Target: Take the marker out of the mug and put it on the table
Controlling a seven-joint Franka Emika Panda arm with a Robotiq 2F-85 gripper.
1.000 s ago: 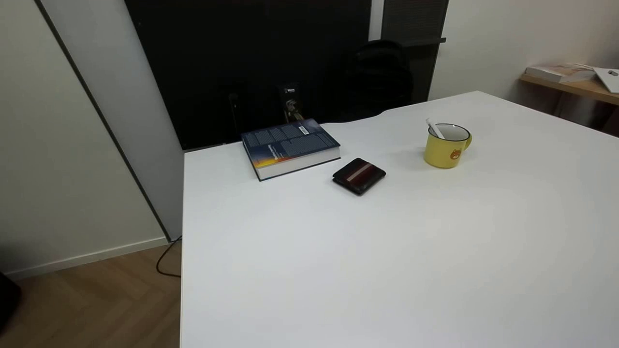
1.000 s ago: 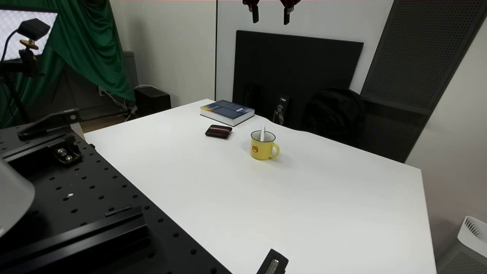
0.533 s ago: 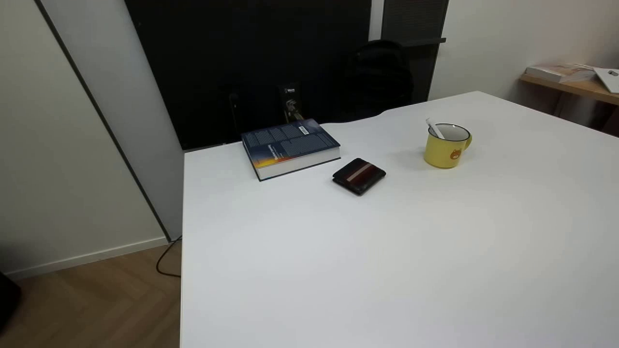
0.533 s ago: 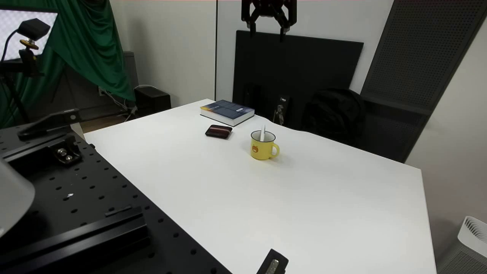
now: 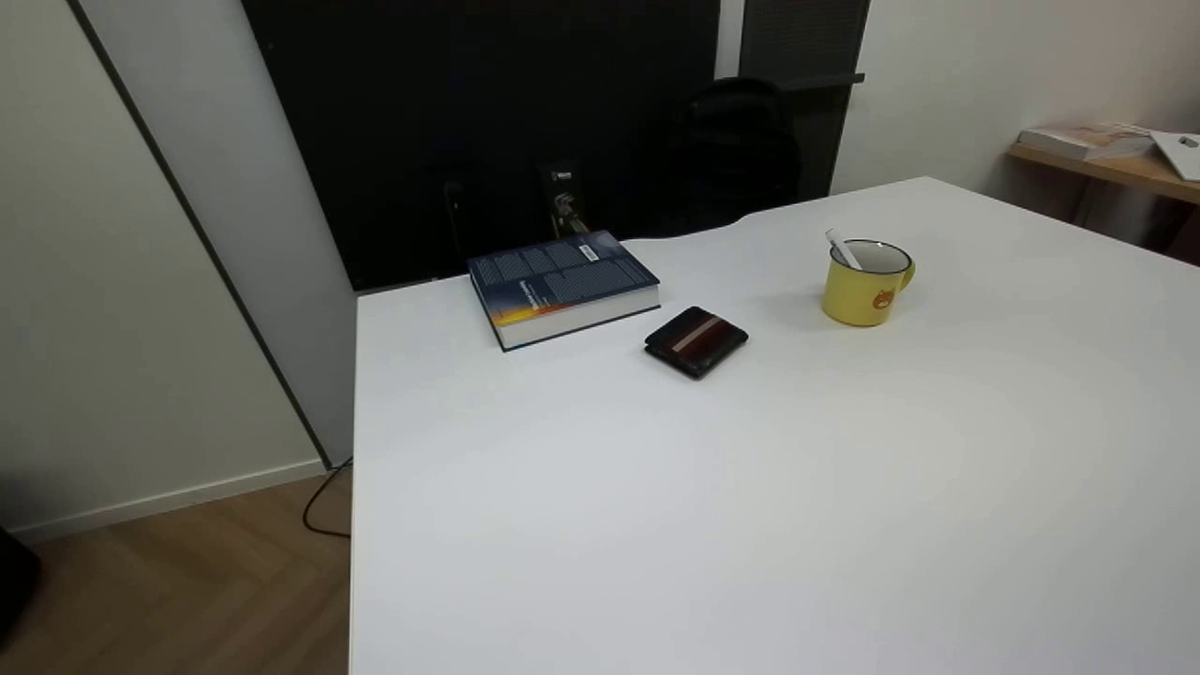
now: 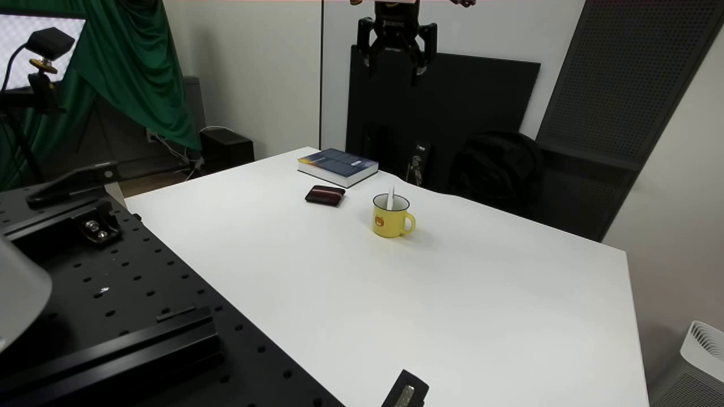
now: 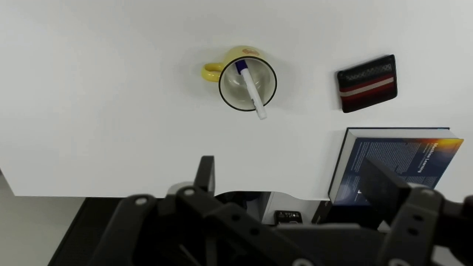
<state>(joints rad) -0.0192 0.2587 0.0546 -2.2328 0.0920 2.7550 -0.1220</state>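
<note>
In both exterior views the white tabletop (image 6: 481, 294) is bright, while the backpack (image 6: 498, 175) above it in the frame sinks into near-black; in an exterior view a bright white panel (image 6: 17, 34) stands out at the upper left. In the wrist view, pale, soft-edged shadows lie left and right of the yellow mug (image 7: 234, 90), small glints show inside it, and the dark gripper (image 7: 290, 171) along the bottom edge is out of focus.

"Machine Learning" stands on the book (image 7: 402, 159).
</note>
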